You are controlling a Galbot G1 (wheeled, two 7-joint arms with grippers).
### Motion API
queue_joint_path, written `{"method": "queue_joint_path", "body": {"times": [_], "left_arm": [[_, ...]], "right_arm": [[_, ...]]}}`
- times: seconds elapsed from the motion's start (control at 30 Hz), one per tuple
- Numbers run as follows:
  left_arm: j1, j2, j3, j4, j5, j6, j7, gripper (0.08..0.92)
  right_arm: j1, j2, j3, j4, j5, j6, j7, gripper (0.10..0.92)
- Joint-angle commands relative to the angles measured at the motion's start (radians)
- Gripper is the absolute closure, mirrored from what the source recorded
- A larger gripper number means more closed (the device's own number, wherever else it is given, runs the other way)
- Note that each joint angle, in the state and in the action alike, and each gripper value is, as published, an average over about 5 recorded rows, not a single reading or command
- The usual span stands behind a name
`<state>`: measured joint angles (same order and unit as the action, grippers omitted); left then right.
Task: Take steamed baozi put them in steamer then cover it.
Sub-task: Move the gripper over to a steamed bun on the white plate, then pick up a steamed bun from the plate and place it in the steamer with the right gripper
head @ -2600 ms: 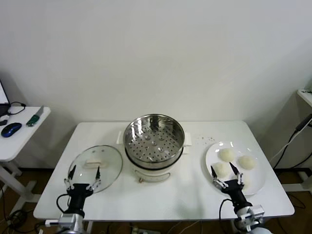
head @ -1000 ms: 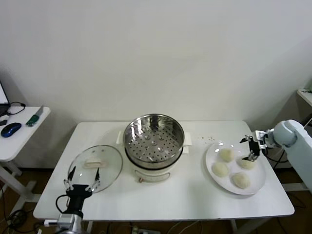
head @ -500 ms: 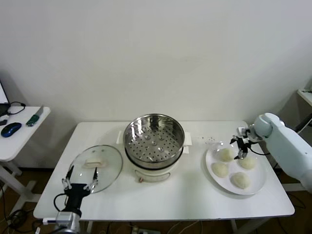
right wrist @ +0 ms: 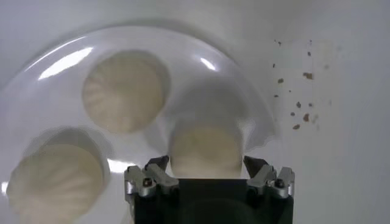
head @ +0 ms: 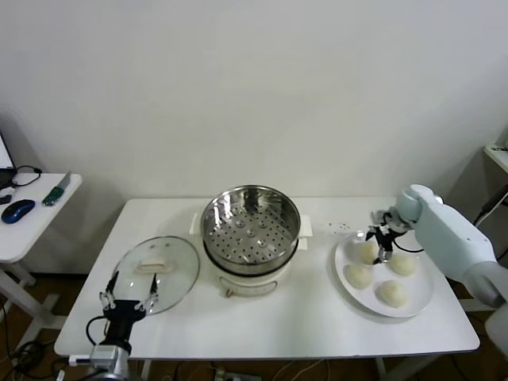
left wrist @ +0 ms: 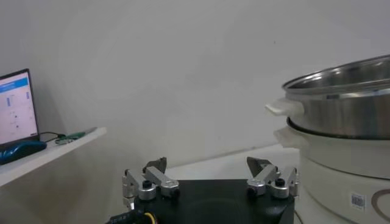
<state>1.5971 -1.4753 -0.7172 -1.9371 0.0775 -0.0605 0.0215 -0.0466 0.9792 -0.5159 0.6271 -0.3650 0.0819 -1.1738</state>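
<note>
Right tool [head: 380, 243] shifted onto baozi [head: 366, 252] — white table [head: 317, 317]

The bun [right wrist: 205, 149] between the right gripper's [right wrist: 208, 176] fingers is partly hidden by the black gripper body at 6 o'clock. Another bun [right wrist: 52, 182] is cut off by the picture's edge at 7 o'clock. In the left wrist view, the steamer [left wrist: 341, 100] runs off the edge at 3 o'clock, and the screen [left wrist: 13, 106] is cut off at 9 o'clock.
</note>
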Motion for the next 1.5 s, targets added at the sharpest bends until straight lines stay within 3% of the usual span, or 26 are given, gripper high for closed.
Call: {"method": "queue_joint_path", "body": {"times": [0.03,0.27,0.77,1.07,1.5], "left_arm": [[0.000,0.001,0.003,-0.001,0.002,0.002,0.000,0.177],[0.003,0.000,0.003,-0.003,0.003,0.000,-0.001,0.177],[0.023,0.000,0.007,-0.015,0.006,-0.003,0.000,0.177],[0.034,-0.005,0.015,-0.013,0.006,-0.005,0.000,0.177],[0.045,0.004,0.019,-0.029,0.007,-0.001,0.001,0.177]], "right_arm": [[0.018,0.036,-0.032,-0.055,-0.002,0.010,-0.005,0.266],[0.031,0.030,-0.036,-0.051,-0.003,0.023,-0.014,0.359],[0.422,0.012,-0.417,0.220,0.117,0.125,-0.048,0.364],[0.694,0.175,-0.644,0.291,0.216,0.270,-0.063,0.360],[0.651,0.427,-0.651,0.321,0.051,0.445,-0.031,0.355]]}}
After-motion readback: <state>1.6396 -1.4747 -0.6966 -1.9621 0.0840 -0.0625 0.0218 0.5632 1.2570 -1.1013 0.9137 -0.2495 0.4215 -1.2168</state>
